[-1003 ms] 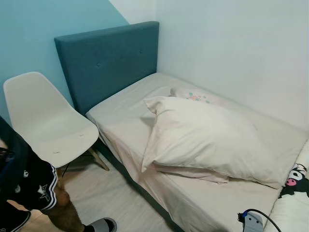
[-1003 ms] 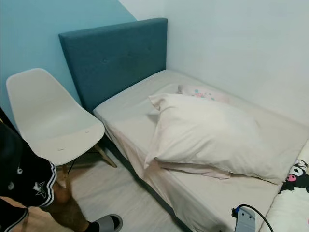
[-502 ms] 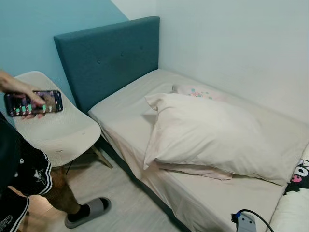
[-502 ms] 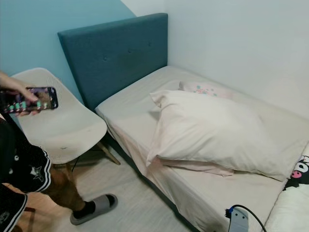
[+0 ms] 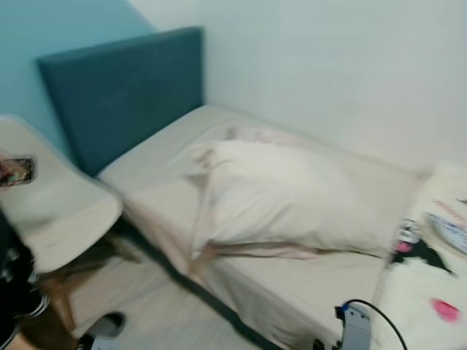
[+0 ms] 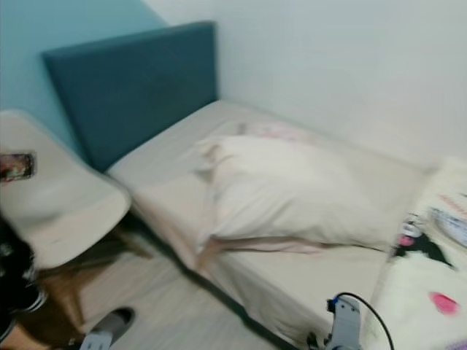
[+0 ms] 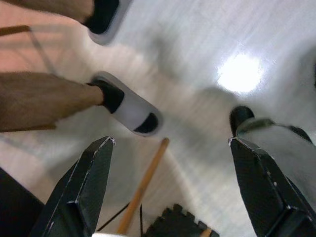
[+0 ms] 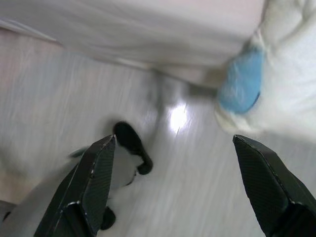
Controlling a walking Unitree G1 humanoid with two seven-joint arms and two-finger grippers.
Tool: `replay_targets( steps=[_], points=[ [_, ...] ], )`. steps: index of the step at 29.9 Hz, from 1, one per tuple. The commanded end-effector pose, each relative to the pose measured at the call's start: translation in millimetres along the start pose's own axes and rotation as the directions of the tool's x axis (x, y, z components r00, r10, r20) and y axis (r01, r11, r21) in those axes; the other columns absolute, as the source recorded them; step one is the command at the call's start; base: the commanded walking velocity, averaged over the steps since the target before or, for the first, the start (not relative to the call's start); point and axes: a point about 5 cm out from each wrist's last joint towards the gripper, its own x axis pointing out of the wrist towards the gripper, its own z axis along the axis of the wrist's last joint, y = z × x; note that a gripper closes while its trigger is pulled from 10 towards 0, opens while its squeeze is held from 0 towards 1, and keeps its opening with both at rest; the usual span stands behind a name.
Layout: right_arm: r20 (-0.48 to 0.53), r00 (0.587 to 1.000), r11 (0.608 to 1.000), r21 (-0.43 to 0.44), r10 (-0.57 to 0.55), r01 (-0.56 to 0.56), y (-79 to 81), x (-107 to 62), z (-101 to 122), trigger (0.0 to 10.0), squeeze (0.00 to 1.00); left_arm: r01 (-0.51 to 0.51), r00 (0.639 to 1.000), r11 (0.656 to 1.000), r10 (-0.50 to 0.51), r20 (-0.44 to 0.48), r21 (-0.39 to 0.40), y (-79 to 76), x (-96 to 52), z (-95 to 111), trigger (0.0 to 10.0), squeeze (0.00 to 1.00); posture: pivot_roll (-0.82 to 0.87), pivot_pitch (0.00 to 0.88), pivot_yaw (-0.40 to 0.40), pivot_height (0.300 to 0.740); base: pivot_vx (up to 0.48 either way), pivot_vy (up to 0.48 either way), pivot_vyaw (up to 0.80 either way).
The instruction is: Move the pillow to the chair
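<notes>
None of the task was done: the pillow (image 5: 284,197) lay on the bed (image 5: 160,182), well away from both spread, empty claws, left gripper (image 7: 170,190) and right gripper (image 8: 173,185), which pointed at the floor (image 7: 197,59), and the chair (image 5: 55,219) was unfilled.

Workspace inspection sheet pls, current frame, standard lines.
Surface: bed with beige sheet, blue headboard at its far end; head views blurred.
Job's things: pillow lies on the bed, untouched; white chair stands beside the bed on the robot's left, its seat bare.
Clutter: smaller patterned pillow behind the big one; cartoon-print bedding at the right.
Grippers: left gripper open, hanging over the floor; right gripper open, over the floor near the bed's edge.
Cables: black cable looping from a grey device at the bed's near edge.
Surroundings: person by the chair, phone held over it; slipper on their foot.
</notes>
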Motion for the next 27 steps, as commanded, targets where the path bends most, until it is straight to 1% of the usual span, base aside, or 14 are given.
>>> replay_targets(
  steps=[1,3,4,5,8,10,12,15,17,21,24,26,27],
  points=[
    [0.007,1.000,1.000,-0.014,0.004,-0.004,2.4,0.5,4,10.0,0.00,0.008,1.000,1.000,-0.008,0.004,-0.001,-1.2,0.5,3,10.0,0.00,-0.13,0.068,-0.022,0.740,0.000,0.000,-0.73],
    [0.011,1.000,1.000,-0.006,0.009,-0.009,3.7,0.6,4,10.0,0.00,0.013,1.000,1.000,-0.013,-0.002,0.006,-1.3,0.0,0,10.0,0.00,-0.15,0.057,-0.036,0.740,0.000,0.000,-0.73],
    [0.005,1.000,1.000,-0.007,0.013,-0.013,3.9,0.5,2,10.0,0.00,0.010,1.000,1.000,-0.011,-0.015,-0.006,-0.7,-0.6,-4,10.0,0.00,-0.13,0.045,-0.063,0.740,0.000,0.000,-0.74],
    [-0.005,1.000,1.000,-0.020,0.015,-0.015,3.6,0.4,0,10.0,0.00,0.004,1.000,1.000,-0.005,-0.027,-0.020,-0.2,-1.2,-7,10.0,0.00,-0.13,0.049,-0.066,0.740,0.000,0.000,-0.73],
    [-0.024,1.000,0.998,-0.065,0.016,-0.017,3.0,0.2,-3,10.0,0.00,-0.008,0.999,0.998,0.006,-0.036,-0.058,0.5,-1.8,-11,10.0,0.00,-0.12,0.067,-0.058,0.740,0.000,0.000,-0.73],
    [-0.024,1.000,0.997,-0.074,0.016,-0.018,3.3,0.3,-2,10.0,0.00,-0.008,0.999,0.998,0.006,-0.033,-0.059,-0.2,-2.0,-11,10.0,0.00,-0.12,0.067,-0.058,0.740,0.000,0.000,-0.73],
    [-0.017,0.999,0.996,-0.087,0.027,-0.028,7.0,0.8,1,10.0,0.00,-0.011,0.999,0.998,0.009,-0.032,-0.056,0.4,-2.0,-11,10.0,0.00,-0.12,0.060,-0.064,0.740,0.000,0.000,-0.73],
    [-0.016,0.999,0.995,-0.094,0.042,-0.043,10.9,1.3,2,10.0,0.00,-0.015,0.998,0.998,0.012,-0.054,-0.061,0.7,-3.4,-18,10.0,0.00,-0.10,0.048,-0.046,0.740,0.000,0.000,-0.73],
    [-0.016,0.999,0.995,-0.095,0.037,-0.039,10.8,1.3,3,10.0,0.00,-0.012,0.998,0.998,0.009,-0.055,-0.054,0.6,-3.5,-19,10.0,0.00,-0.10,0.043,-0.033,0.740,0.000,0.000,-0.73],
    [-0.013,0.999,0.994,-0.100,0.038,-0.039,14.9,1.8,4,10.0,0.00,-0.013,0.999,0.999,0.011,-0.048,-0.042,2.0,-2.9,-16,10.0,0.00,-0.10,0.045,-0.044,0.740,0.000,0.000,-0.73],
    [-0.019,0.999,0.990,-0.133,0.047,-0.049,21.9,2.3,2,10.0,0.00,-0.021,0.999,0.999,0.020,-0.030,-0.034,5.1,-1.0,-9,10.0,0.00,-0.09,0.044,-0.051,0.740,0.000,0.000,-0.73],
    [-0.020,0.999,0.989,-0.139,0.047,-0.050,23.0,2.3,2,10.0,0.00,-0.022,1.000,0.999,0.021,-0.023,-0.037,5.4,-0.5,-6,10.0,0.00,-0.08,0.039,-0.054,0.740,0.000,0.000,-0.68],
    [-0.003,0.997,0.993,-0.096,0.071,-0.071,25.1,2.4,3,10.0,0.00,-0.025,1.000,0.999,0.024,-0.018,-0.044,5.4,-0.1,-4,10.0,0.00,-0.08,0.030,-0.056,0.740,0.000,0.000,0.00]
  ],
)
